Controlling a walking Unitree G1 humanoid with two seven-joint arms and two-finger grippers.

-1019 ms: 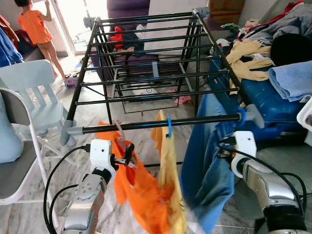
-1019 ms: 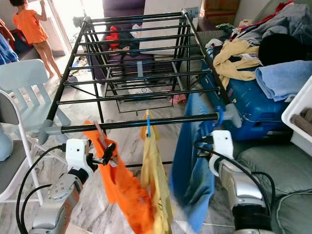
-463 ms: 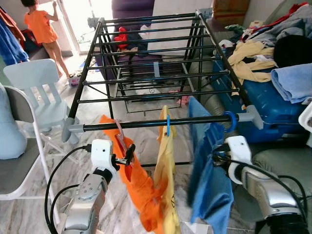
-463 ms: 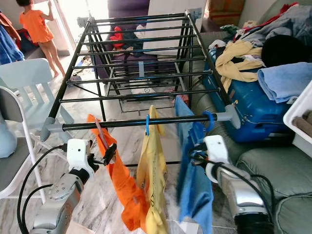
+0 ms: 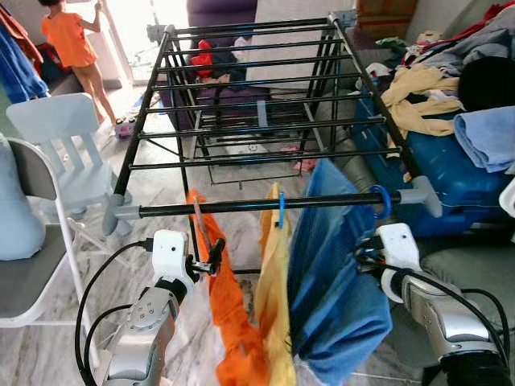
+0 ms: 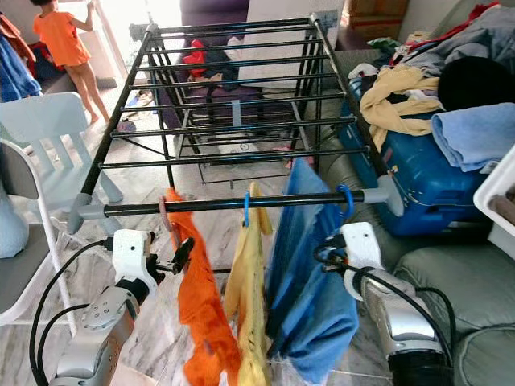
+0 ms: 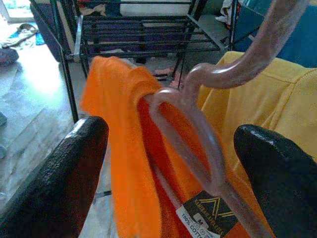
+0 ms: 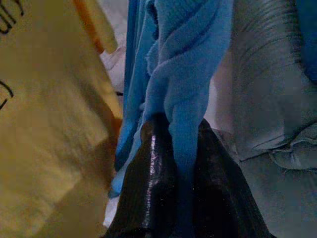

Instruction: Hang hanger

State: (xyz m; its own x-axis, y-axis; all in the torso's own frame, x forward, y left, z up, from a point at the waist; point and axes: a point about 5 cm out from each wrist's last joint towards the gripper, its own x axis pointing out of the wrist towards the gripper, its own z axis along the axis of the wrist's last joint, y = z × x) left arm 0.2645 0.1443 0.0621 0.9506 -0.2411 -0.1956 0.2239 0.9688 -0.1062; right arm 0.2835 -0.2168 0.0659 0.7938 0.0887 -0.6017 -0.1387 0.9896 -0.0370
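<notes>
Hanger (image 7: 198,124): thin pinkish plastic, smooth, curved hook plus rounded loop, carrying an orange shirt (image 5: 229,322) with a size label at the neck. It sits between the left gripper (image 5: 211,264)'s two fingers (image 7: 59,183), which stand wide apart in the wrist view; can't tell if either pad touches it. Hook top reaches up to the near rail (image 5: 265,205), can't tell if it's over it.

Right gripper (image 8: 173,163): fingers pinched narrow on a fold of blue garment (image 5: 334,281), soft knit-looking fabric, bunched and twisted where it's held. That garment hangs from a blue hook (image 5: 385,201) on the same rail, near its right end.

Yellow shirt (image 5: 273,322) hangs between orange and blue on a small blue hook (image 5: 280,211), black print on the cloth.

Rack (image 5: 241,88): black metal tube frame, parallel round bars, grey plastic end caps on the near rail.

Surroundings: pale marbled tile floor (image 5: 153,173), glossy. White plastic chair (image 5: 60,153) on the left. Blue suitcase (image 5: 451,173) on the right, piled with loose clothes and a folded blue towel (image 5: 487,137). Grey ribbed cushion (image 8: 267,99) beside the blue garment. Person in an orange top (image 5: 71,40) stands at the bright doorway, far left.
</notes>
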